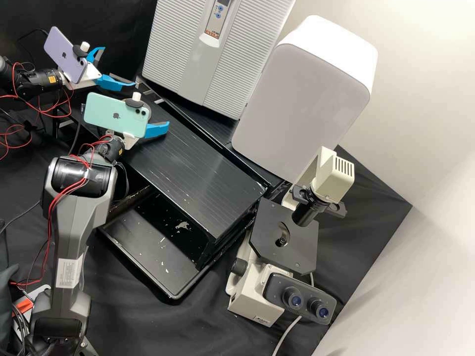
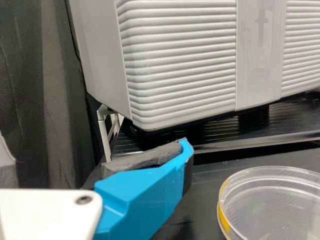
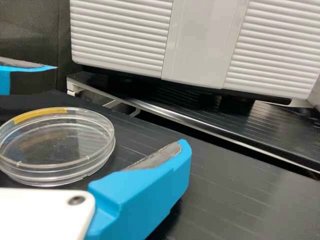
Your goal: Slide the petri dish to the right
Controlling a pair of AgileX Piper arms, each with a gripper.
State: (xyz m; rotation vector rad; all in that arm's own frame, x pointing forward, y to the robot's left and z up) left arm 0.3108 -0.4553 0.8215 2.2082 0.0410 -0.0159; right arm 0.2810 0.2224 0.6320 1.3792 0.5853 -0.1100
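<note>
A black cloth (image 1: 376, 222) covers the bench, with a pale wall behind.

From the high view, a long black ribbed platform (image 1: 198, 173) runs across the bench. A white ribbed cabinet (image 1: 198, 54) stands at its far end, and the print on the cabinet's small control panel is too small to read. A white microscope (image 1: 257, 291) under a boxy white hood (image 1: 307, 94) stands by the platform's near corner. The left gripper (image 1: 116, 69), under a clamped purple phone (image 1: 62, 47), hangs over the platform's far end with its two blue fingers spread apart. The right gripper (image 1: 157, 129), under a mint-green phone (image 1: 114, 116), sits just nearer; it is spread wide open. A white sticker (image 1: 67, 272) on the grey arm in the foreground bears print too fine to make out.

In the left wrist view, a clear, round plastic petri dish (image 2: 272, 200) with a yellow strip on its rim lies flat on the platform. It is just beside one blue finger (image 2: 145, 195), with a small gap between them and the cabinet close behind.

In the right wrist view, the petri dish lies just beside the right gripper, between it and the left gripper's blue finger.
</note>
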